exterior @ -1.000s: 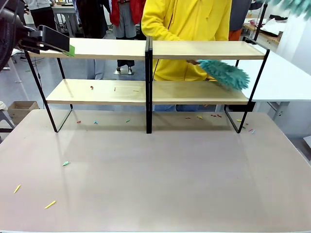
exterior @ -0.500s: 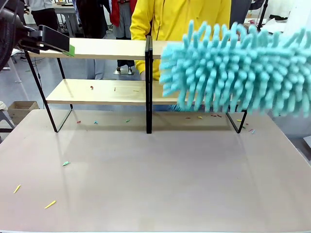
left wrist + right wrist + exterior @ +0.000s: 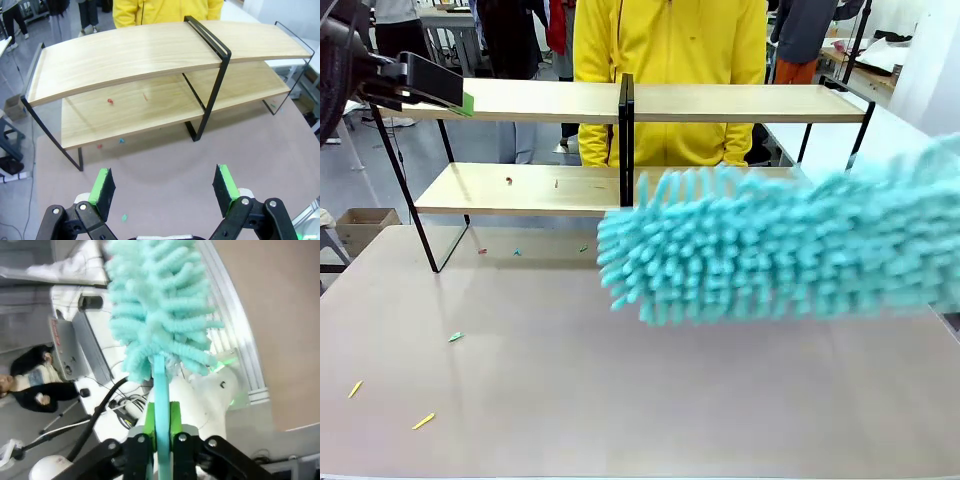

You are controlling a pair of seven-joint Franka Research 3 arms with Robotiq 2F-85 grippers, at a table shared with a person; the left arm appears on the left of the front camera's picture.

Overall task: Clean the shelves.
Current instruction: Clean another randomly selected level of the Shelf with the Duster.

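Observation:
The shelves [image 3: 520, 100] stand across the far side of the table, two light wooden boards in a black frame with a central upright, and are also seen in the left wrist view [image 3: 150, 55]. Small red bits [image 3: 110, 101] lie on the lower board. A fluffy teal duster [image 3: 770, 255] hangs close to the front camera and hides the lower part of the rack's right half. My right gripper [image 3: 161, 427] is shut on the duster's teal handle, with the duster head [image 3: 155, 315] beyond it. My left gripper [image 3: 164, 187] hovers open over the table in front of the shelves; one of its fingers [image 3: 435, 82] shows near the top board's left end.
A person in a yellow top [image 3: 670, 60] stands behind the shelves. Coloured scraps lie on the table [image 3: 620, 400]: a green one [image 3: 455, 337] and yellow ones [image 3: 423, 421] at the front left, more under the rack [image 3: 516, 252]. A white table [image 3: 820, 140] adjoins at the right.
The duster came down from the front view's top right corner and now hangs lower. The person shifted left. The left gripper has not moved.

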